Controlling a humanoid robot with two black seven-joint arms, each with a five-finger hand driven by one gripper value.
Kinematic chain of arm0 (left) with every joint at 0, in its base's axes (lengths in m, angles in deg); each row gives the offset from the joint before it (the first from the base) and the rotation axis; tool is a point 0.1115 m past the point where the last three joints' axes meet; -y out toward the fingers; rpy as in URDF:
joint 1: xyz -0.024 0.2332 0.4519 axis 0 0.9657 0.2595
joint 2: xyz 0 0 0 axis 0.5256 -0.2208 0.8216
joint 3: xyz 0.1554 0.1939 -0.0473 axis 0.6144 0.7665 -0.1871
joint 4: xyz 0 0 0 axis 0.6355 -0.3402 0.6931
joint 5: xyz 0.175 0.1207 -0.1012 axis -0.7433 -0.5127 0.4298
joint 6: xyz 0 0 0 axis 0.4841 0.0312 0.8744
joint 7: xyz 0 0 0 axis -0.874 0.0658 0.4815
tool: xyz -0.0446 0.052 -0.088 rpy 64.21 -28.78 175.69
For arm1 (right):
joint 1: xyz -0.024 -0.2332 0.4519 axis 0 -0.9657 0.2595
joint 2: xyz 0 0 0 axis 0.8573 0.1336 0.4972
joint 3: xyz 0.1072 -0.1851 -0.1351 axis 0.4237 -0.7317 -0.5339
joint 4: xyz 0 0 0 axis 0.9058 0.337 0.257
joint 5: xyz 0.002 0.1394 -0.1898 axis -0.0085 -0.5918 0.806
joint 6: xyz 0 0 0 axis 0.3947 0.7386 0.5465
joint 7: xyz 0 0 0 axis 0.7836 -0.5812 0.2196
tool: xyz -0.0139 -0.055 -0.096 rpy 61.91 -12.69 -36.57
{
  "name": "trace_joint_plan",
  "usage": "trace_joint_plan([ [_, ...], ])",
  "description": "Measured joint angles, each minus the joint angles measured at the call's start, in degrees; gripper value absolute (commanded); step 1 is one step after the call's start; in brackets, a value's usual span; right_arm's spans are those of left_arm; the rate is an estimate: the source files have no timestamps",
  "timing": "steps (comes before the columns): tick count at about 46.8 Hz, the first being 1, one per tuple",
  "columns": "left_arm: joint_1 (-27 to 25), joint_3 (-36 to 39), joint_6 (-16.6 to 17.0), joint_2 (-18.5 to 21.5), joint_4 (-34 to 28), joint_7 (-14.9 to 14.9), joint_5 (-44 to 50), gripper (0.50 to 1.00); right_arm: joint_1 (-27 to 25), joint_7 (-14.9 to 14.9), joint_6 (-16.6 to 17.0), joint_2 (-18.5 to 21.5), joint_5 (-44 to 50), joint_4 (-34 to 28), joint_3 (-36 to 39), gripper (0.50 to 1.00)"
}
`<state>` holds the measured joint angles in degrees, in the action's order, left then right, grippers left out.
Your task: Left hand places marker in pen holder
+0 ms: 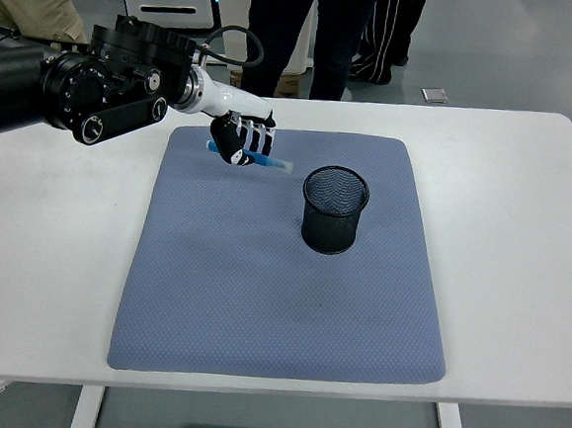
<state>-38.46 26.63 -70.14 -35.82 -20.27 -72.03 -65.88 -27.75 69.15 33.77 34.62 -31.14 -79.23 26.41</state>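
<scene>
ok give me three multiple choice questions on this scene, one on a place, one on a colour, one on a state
1. Where does the pen holder stand?
A. on the blue mat
B. on bare table
C. on the floor

2. What colour is the marker?
A. red
B. blue
C. green

3. What is the left robot hand doing?
A. resting open
B. gripping the marker
C. gripping the holder

Answers:
1 A, mat shows all round the holder.
2 B, its barrel is blue.
3 B, fingers are curled round the marker, left of the holder.
</scene>
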Motion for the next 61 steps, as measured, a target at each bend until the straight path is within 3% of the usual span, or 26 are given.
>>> trace_joint_plan([
  [26, -0.20, -4.64, 0.10, -0.84, -0.08, 0.00, 4.78, 0.500, 0.02, -0.04, 0.01, 0.00, 0.00, 0.00, 0.00, 1.000],
  [61, 0.02, -9.83, 0.11, -5.90, -0.18, 0.22, 11.49, 0.500, 0.01, 0.02, 0.01, 0.00, 0.00, 0.00, 0.00, 1.000],
])
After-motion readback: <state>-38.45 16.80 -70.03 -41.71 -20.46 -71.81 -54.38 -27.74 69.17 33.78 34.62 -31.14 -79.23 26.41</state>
